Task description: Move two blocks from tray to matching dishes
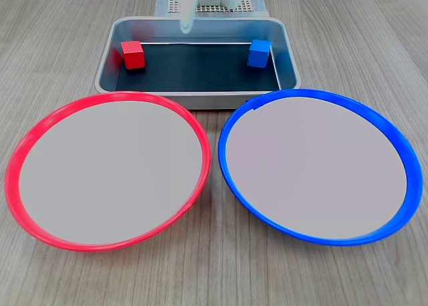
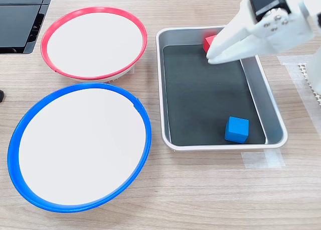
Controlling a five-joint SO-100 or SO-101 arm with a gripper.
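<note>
Both blocks are sitting in the tray (image 2: 273,108). The gripper (image 2: 216,55), nearly closed and holding nothing, is hovering high above the tray, still some way from the red block (image 2: 209,42); the blue block (image 2: 236,129) is lying well apart, at the opposite end.
</note>
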